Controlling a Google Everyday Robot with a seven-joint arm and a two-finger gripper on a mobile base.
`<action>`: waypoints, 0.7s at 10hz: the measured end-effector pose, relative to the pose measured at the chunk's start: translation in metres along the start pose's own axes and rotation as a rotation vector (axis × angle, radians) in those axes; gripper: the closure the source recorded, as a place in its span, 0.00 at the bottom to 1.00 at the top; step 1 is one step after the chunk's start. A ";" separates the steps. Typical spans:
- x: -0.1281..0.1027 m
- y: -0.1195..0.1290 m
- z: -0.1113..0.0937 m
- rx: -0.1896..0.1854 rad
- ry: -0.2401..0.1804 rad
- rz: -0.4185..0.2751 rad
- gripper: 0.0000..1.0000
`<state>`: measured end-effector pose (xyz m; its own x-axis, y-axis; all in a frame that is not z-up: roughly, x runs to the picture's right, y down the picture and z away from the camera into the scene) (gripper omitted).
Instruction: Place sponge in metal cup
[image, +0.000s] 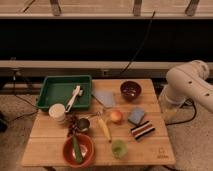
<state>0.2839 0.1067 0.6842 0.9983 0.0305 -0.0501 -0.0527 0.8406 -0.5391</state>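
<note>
The sponge (136, 116), a small thick blue-grey block, lies on the right half of the wooden table (50, 145), just behind a black, red and white striped block (142, 130). The metal cup (83, 124), small and shiny, stands left of centre beside dark grapes (73, 123) and in front of the green tray. My white arm (189, 86) is folded off the table's right edge, well to the right of the sponge. The gripper itself does not show in the camera view, and nothing is held over the table.
A green tray (52, 92) with a white utensil sits back left, with a white cup (57, 113) in front of it. Also on the table are a flat pale-blue square (104, 98), a dark red bowl (130, 90), an apple (116, 116), a banana (103, 129), a green cup (118, 148) and an orange bowl (78, 150).
</note>
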 end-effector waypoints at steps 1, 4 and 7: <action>0.000 0.000 0.000 0.000 0.000 0.000 0.35; 0.000 0.000 0.000 0.000 0.000 0.000 0.35; -0.003 -0.007 0.005 -0.007 -0.008 -0.036 0.35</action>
<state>0.2810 0.1033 0.6924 0.9997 0.0047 -0.0243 -0.0172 0.8375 -0.5462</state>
